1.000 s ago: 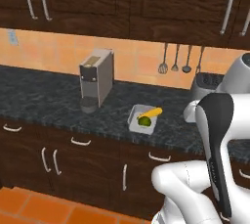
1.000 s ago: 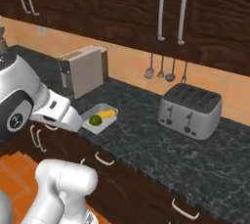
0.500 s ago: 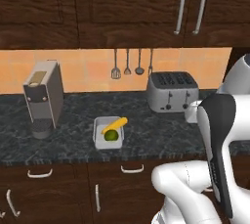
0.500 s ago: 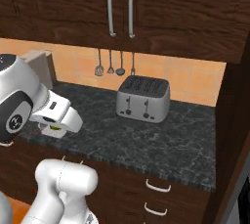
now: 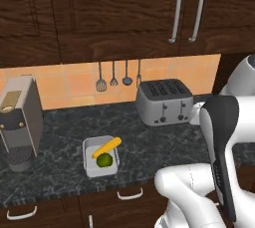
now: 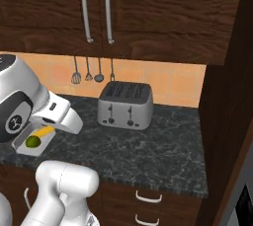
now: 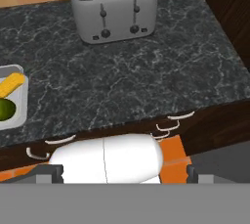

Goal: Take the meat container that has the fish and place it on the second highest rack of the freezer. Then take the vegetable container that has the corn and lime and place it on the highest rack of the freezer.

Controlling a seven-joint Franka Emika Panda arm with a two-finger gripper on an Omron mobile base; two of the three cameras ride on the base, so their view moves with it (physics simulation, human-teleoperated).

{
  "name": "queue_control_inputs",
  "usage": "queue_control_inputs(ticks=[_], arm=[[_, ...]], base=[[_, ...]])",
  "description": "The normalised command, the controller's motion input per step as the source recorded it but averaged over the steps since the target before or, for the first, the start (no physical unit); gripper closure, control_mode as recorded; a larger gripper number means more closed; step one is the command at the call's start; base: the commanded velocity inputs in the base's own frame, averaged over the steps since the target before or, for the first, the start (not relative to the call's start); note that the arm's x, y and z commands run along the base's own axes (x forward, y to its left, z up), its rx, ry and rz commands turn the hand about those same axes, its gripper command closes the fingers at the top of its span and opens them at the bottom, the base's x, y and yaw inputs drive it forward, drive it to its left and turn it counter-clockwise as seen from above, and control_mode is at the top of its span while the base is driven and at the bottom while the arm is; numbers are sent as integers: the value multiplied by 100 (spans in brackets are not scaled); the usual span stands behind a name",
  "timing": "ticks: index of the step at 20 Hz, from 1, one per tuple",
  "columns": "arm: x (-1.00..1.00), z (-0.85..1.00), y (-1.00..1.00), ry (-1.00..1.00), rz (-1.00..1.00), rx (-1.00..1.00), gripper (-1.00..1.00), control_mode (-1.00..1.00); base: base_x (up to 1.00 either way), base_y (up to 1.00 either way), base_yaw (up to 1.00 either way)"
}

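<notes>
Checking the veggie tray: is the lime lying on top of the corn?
No, the lime sits in the tray beside the corn.

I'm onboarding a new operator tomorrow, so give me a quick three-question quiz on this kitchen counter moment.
1. True or false: the yellow-orange corn cob and round dark-green lime share one white tray.
2. What stands right of that tray in the left base view? A) silver four-slot toaster B) a kettle C) a sink
3. Fill in: the grey coffee machine stands on the tray's ____ side in that view.

Key: 1 true; 2 A; 3 left.
</notes>
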Motion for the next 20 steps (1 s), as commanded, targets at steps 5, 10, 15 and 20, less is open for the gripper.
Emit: queue_control_inputs(ticks=[5, 10, 15, 20], arm=[[0, 0, 0, 0, 0, 0, -100, 100], [0, 0, 0, 0, 0, 0, -100, 100], [0, -39, 93, 0, 28, -13, -100, -100], [-5, -45, 92, 2, 74, -7, -100, -100]], base=[[14, 12, -16], [2, 7, 2], [0, 0, 0], [0, 0, 0]])
